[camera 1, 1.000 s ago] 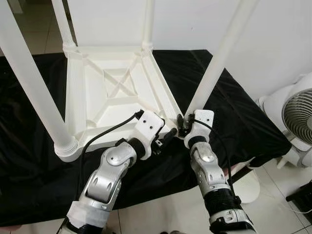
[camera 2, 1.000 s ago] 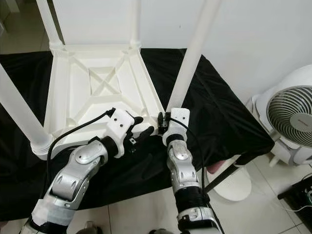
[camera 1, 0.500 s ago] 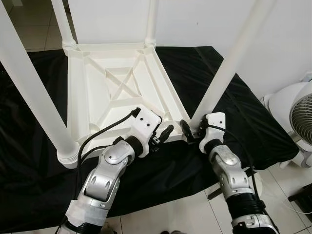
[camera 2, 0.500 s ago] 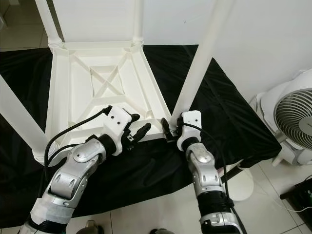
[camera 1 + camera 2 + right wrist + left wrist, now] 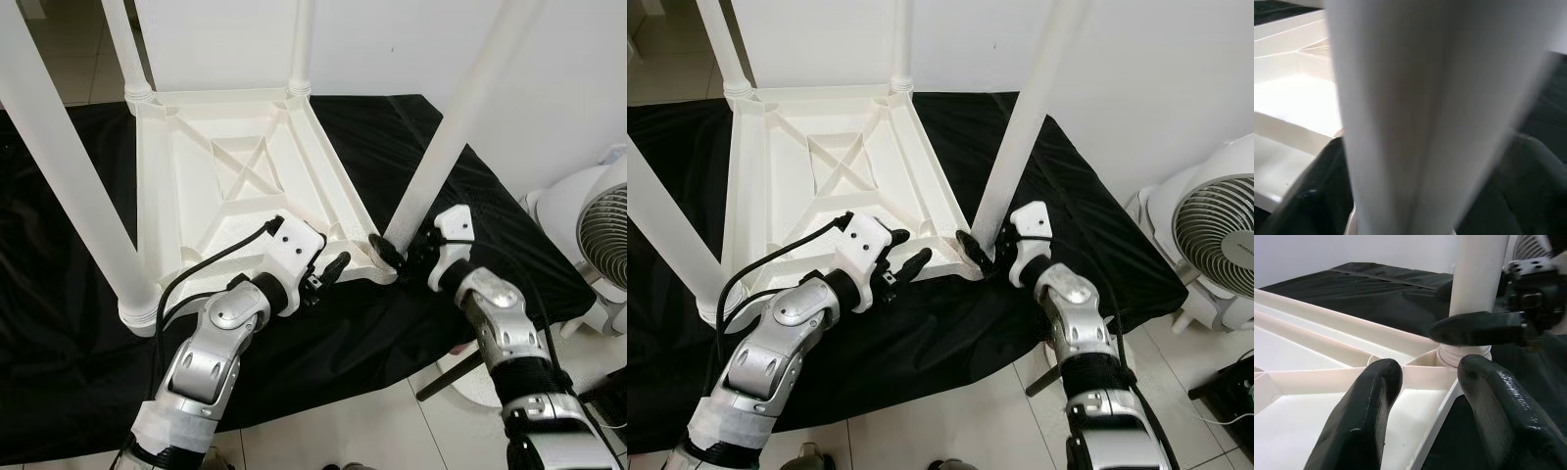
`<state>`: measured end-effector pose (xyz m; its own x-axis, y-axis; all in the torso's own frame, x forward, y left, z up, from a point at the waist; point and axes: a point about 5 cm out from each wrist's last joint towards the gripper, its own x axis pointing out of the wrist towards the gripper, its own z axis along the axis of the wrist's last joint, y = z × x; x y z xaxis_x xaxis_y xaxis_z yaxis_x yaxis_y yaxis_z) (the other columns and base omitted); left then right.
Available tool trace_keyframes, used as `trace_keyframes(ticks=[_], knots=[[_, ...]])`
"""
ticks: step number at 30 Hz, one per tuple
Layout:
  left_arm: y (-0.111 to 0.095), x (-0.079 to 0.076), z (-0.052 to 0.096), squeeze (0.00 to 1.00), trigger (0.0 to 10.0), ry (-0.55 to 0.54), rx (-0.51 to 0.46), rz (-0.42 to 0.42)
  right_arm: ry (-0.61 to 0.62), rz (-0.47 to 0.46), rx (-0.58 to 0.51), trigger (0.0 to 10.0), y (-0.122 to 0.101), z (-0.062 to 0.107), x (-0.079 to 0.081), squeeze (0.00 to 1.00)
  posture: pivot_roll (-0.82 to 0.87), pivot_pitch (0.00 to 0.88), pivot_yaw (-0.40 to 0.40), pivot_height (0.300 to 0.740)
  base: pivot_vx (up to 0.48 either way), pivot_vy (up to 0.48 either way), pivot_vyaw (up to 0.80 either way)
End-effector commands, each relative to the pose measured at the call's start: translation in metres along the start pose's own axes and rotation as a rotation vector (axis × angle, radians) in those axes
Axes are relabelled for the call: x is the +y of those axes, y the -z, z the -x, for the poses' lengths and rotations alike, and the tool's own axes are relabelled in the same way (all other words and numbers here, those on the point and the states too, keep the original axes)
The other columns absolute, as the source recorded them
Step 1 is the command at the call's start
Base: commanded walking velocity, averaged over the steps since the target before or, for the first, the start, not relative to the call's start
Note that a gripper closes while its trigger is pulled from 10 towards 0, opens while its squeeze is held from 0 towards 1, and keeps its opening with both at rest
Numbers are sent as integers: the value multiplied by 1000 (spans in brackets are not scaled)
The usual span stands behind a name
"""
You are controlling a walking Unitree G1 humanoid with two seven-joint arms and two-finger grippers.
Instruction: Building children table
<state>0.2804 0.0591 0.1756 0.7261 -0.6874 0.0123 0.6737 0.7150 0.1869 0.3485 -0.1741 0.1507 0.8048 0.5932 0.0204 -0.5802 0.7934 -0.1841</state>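
The table [image 5: 245, 186] is lying upside down on the black-draped worktop [image 5: 509, 235], legs pointing up. The right gripper [image 5: 982, 251] is clasping the near leg [image 5: 446, 147] at its base between its jaws (probably to twist it into its socket). The left gripper [image 5: 328, 274] is hovering beside that corner, jaws spread, likely steadying the frame.

White table [image 5: 230, 181] lies upside down on black cloth [image 5: 59, 323], four legs up. My right gripper [image 5: 397, 257] clasps the base of the near-right leg [image 5: 446, 147] at its corner socket. My left gripper [image 5: 331, 271] sits parted at the table's near rim, just beside that corner. Fan [image 5: 600, 235] at far right.
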Motion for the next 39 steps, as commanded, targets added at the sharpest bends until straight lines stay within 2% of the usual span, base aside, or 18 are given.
trace_keyframes(ticks=[1,2,9,13,17,19,20,23,26,29,32,35,39], knots=[[0,-1,-2,0,10000,-14,5,8,-27,20,27,4353,5,0,2,0,52,71,-59,740,0,0,0],[0,0,-2,0,10000,-17,5,7,-39,18,45,0,7,-2,2,0,60,72,-64,740,0,0,0],[0,3,1,0,10000,-39,7,6,-149,-18,155,0,24,3,4,0,73,71,-73,740,0,0,0],[-1,3,2,0,10000,-42,6,7,-159,-25,200,0,34,9,3,0,74,71,-70,740,0,0,0],[-1,2,2,0,10000,-41,6,7,-125,-34,200,0,36,10,1,0,72,71,-69,740,0,0,0],[-1,2,2,0,10000,-36,6,7,0,-31,160,0,32,8,-4,0,69,75,-61,740,0,0,0],[-1,2,2,0,10000,-36,6,7,0,-31,160,0,32,8,-4,0,69,75,-61,740,0,0,0],[-1,2,2,0,10000,-32,7,7,103,-27,121,0,28,5,-4,0,64,77,-58,740,0,0,0],[-1,2,2,0,10000,-29,9,7,129,-31,93,0,26,3,1,0,60,80,-55,740,0,0,0],[0,1,1,0,10000,-26,10,7,181,-39,55,0,22,-2,16,0,53,82,-56,740,0,0,0],[0,1,1,0,10000,-26,10,7,216,-47,49,0,21,-4,21,0,53,82,-57,740,0,0,0],[-1,1,1,0,10000,-38,6,12,363,-113,31,0,19,-9,38,0,50,84,-66,740,0,0,0],[1,1,0,0,10000,-48,8,18,482,-160,32,0,18,-13,51,0,48,83,-71,740,0,0,0]])
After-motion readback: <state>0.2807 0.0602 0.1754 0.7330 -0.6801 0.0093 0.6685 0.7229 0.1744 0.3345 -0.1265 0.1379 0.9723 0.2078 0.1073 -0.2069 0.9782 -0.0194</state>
